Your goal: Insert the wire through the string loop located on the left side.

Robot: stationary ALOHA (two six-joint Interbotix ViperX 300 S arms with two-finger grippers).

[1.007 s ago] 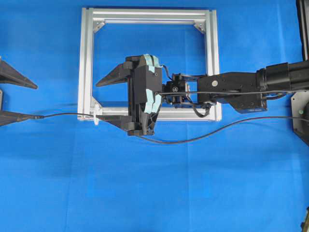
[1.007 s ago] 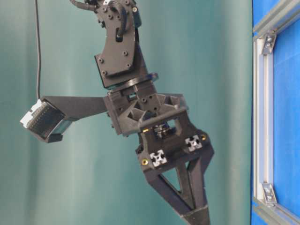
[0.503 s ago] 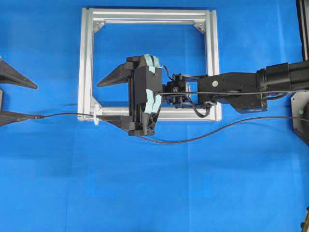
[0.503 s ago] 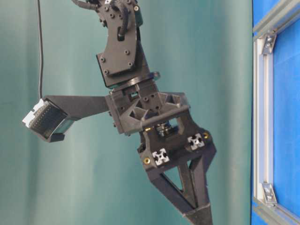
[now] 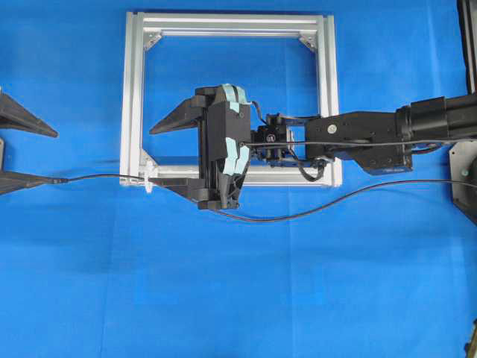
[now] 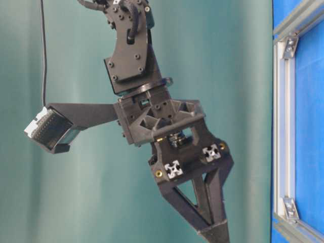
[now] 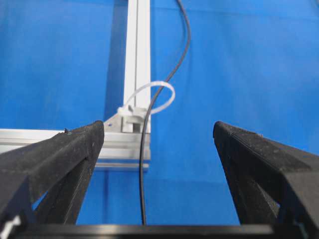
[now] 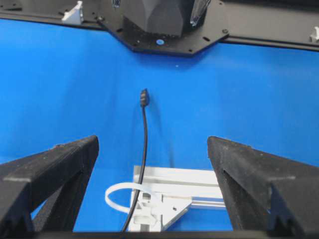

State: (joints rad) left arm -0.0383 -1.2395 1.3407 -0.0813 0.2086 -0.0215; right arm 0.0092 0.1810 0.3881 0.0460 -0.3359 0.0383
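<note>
While the left gripper (image 5: 15, 156) sits half cut off at the overhead edge, jaws wide and empty, one wire (image 7: 144, 149) runs through one string loop (image 7: 158, 97) on the frame (image 5: 134, 97). Right gripper (image 5: 168, 153) jaws gape too, probably holding nothing.

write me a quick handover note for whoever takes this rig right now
Left gripper: jaws open, holding nothing, at the left edge of the overhead view.
Right gripper: jaws open, holding nothing, reached out over the frame.
Wire: lying on the blue table, running from the right, under the right gripper and through the loop at the frame's lower left corner; its plug lies beyond the loop, toward the left gripper.
Done: wire appears threaded, both grippers let go.
Left: probably only pulling the arms back; check that the wire stays in.
</note>
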